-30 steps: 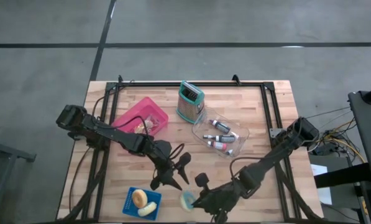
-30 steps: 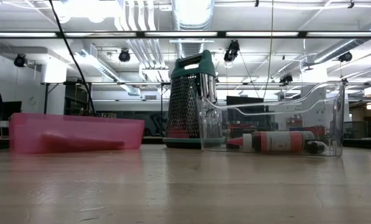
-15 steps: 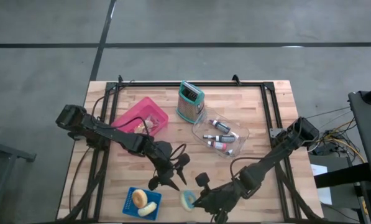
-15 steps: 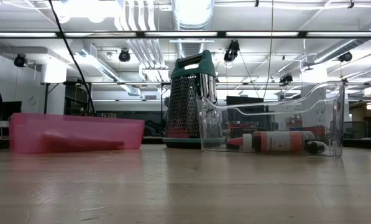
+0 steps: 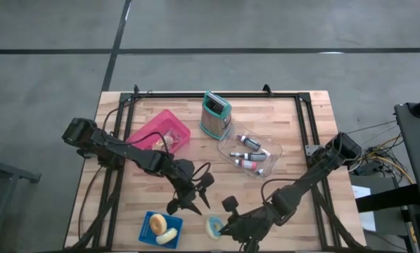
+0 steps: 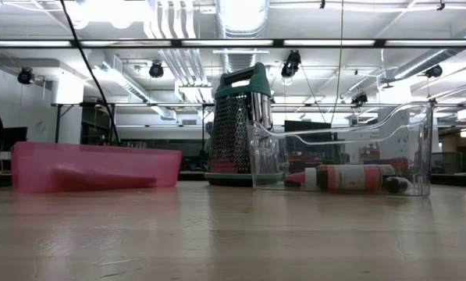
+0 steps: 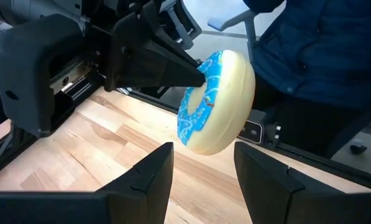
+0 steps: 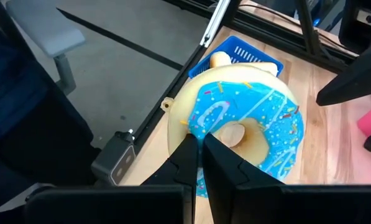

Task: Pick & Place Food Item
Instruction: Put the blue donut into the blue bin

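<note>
looking down in the high view, the right gripper [image 5: 219, 228] sits at the bottom centre of the frame with a donut [image 5: 213, 226] in its tips, just right of a blue basket [image 5: 148, 219] that already holds a round bun and another donut. the left gripper [image 5: 193, 195] hangs above and left of the donut, near it but apart, jaws spread and empty. a pink bin [image 5: 174, 125], a grater [image 5: 214, 115] and a clear tray [image 5: 273, 151] of tubes lie in the upper half, untouched.

in the low view, neither arm nor the donut shows; only the pink bin at left, the grater in the middle and the clear tray at right stand on the table [image 6: 233, 234].

in the left wrist view, the donut, blue-iced, is held on edge at the centre of the frame, off the wood, pinched through its ring by the other arm's fingers [image 7: 173, 65]; this arm's own fingers [image 7: 146, 183] at the bottom stand apart around nothing.

in the right wrist view, the donut fills the centre, clamped between fingers set close together, with the blue basket just beyond it at the top.

by my reading the pick is done and the place is left: the donut is lifted but not yet in the basket or any other container.
</note>
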`<act>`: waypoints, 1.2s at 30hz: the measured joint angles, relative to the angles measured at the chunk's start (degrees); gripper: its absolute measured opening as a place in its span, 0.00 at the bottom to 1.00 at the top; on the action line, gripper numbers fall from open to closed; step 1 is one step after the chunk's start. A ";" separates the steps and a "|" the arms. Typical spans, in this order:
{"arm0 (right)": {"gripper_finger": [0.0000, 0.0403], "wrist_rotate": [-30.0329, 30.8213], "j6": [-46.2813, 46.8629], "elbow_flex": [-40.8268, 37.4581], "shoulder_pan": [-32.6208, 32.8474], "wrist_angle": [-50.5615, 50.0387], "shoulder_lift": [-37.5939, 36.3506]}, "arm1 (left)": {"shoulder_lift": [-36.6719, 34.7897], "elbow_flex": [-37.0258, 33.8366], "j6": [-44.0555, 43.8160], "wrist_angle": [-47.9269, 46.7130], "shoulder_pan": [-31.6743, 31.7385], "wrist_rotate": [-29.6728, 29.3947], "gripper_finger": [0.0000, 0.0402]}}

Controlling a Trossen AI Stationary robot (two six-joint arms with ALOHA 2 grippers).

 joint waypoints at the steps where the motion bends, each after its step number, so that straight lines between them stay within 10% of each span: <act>1: 0.03 0.02 -0.06 0.00 0.00 0.00 0.00 | 0.00 0.00 0.00 0.00 0.00 0.00 0.43; 36: 0.03 11.96 -4.56 0.00 -3.02 -0.32 0.00 | 0.00 0.00 -0.03 0.39 -0.46 0.28 0.43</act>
